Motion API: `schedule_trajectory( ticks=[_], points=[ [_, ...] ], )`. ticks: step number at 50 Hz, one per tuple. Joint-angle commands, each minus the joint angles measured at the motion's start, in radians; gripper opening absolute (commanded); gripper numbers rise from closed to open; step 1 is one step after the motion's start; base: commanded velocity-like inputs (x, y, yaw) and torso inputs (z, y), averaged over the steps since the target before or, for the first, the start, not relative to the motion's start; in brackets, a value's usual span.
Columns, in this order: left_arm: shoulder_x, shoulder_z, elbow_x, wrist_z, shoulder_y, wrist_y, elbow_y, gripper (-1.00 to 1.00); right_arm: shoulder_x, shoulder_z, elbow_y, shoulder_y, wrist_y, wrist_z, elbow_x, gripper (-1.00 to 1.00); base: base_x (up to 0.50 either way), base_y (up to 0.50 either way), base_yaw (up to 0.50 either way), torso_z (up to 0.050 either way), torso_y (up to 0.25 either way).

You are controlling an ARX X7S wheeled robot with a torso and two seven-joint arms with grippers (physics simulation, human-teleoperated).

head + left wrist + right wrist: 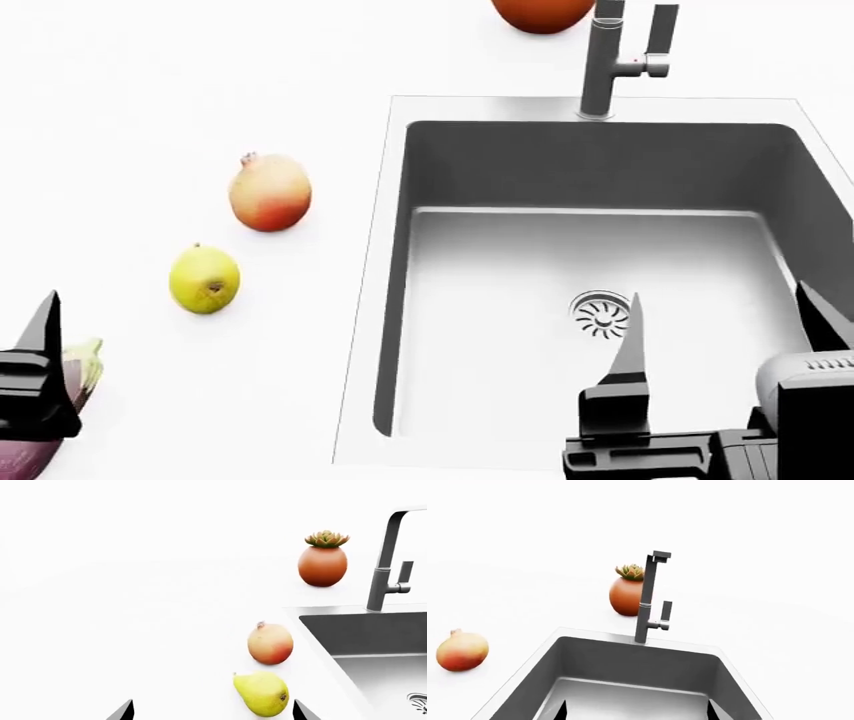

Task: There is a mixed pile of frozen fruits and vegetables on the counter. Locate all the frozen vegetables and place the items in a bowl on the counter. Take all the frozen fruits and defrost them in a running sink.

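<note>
Your left hand [34,375] sat at the lower left of the head view with its fingers spread and nothing between them. Directly beneath it the purple eggplant [40,455] peeked out at the frame's bottom edge, pale green cap [83,360] showing, mostly hidden by the hand. The pear [204,279] lay just up and to the right of that hand on the white counter [160,120], and the pomegranate [270,193] sat a little farther up, between the pear and the sink's [587,180] left rim. In the left wrist view the pear [261,693] rested close between the two fingertips, stem end toward the pomegranate [270,643] beyond it, so both fruits lined up ahead of that hand.

Your right hand [721,360] hung released over the lower right of the basin, near the drain [599,313], well apart from either fruit. The faucet [607,60] stood at the upper edge with no water visible. Neither bowl nor carrot appeared in any view.

Your left hand was clearly the nearer one, and the pear lay first in its path, I judged.
</note>
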Motion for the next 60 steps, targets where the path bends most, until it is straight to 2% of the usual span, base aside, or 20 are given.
schedule_trajectory(
  ticks=[1,7,8,13,23,31,37,46,60],
  points=[
    [0.0,0.02,0.002,-0.003,-0.003,0.004,-0.002,1.0,0.0,0.002,0.004,-0.002,-0.008,-0.002,0.0,1.0,0.0,0.12,0.0,0.0,0.0],
    [-0.011,0.006,-0.005,0.005,0.018,0.011,0.002,1.0,-0.001,0.007,0.007,-0.004,-0.001,0.015,0.012,1.0,0.0,0.0,0.0,0.0,0.0],
    [0.014,-0.007,-0.037,-0.03,-0.003,-0.035,-0.015,1.0,0.0,0.006,0.007,-0.005,-0.004,0.01,0.009,1.0,0.0,0.0,0.0,0.0,0.0],
    [-0.01,0.047,-0.014,-0.011,0.009,-0.032,-0.013,1.0,-0.003,0.018,0.004,-0.011,-0.012,0.015,0.02,1.0,0.0,0.0,0.0,0.0,0.0],
    [-0.038,0.01,-0.1,0.004,0.017,-0.11,-0.033,1.0,-0.005,0.02,0.011,-0.011,-0.018,0.014,0.023,1.0,0.0,0.0,0.0,0.0,0.0],
    [-0.075,0.018,-0.066,0.038,0.037,-0.071,-0.06,1.0,-0.004,0.016,0.012,-0.011,-0.016,0.016,0.027,1.0,0.0,0.0,0.0,0.0,0.0],
    [-0.099,0.096,0.022,0.088,0.064,0.003,-0.121,1.0,-0.003,0.014,0.013,-0.014,-0.017,0.016,0.026,1.0,0.0,0.0,0.0,0.0,0.0],
    [-0.103,0.108,0.039,0.112,0.076,0.028,-0.18,1.0,-0.003,0.008,0.017,-0.017,-0.02,0.015,0.02,1.0,0.0,0.0,0.0,0.0,0.0],
    [-0.11,0.193,0.122,0.145,0.084,0.089,-0.289,1.0,-0.002,-0.003,0.026,-0.014,-0.021,0.012,0.016,1.0,0.0,0.0,0.0,0.0,0.0]
  ],
)
